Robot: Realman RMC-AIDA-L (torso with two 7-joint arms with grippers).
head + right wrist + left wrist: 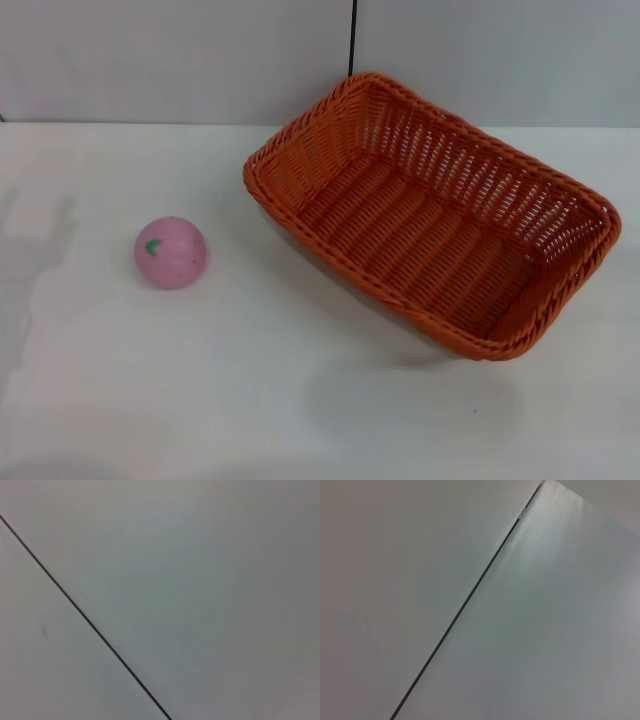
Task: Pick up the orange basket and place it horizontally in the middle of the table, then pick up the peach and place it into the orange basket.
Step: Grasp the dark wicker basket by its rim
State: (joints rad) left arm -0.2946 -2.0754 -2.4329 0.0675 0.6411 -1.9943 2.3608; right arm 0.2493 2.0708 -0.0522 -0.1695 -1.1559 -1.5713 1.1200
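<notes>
The orange basket (430, 215) sits on the white table (300, 400) right of centre, turned at an angle, its long side running from the back middle toward the front right. It is empty inside. The pink peach (170, 252), with a small green leaf mark, rests on the table to the basket's left, well apart from it. Neither gripper nor arm shows in the head view. Both wrist views show only plain pale surfaces crossed by a thin dark line.
A pale wall with a dark vertical seam (352, 40) stands behind the table's far edge. Open tabletop lies in front of the basket and the peach.
</notes>
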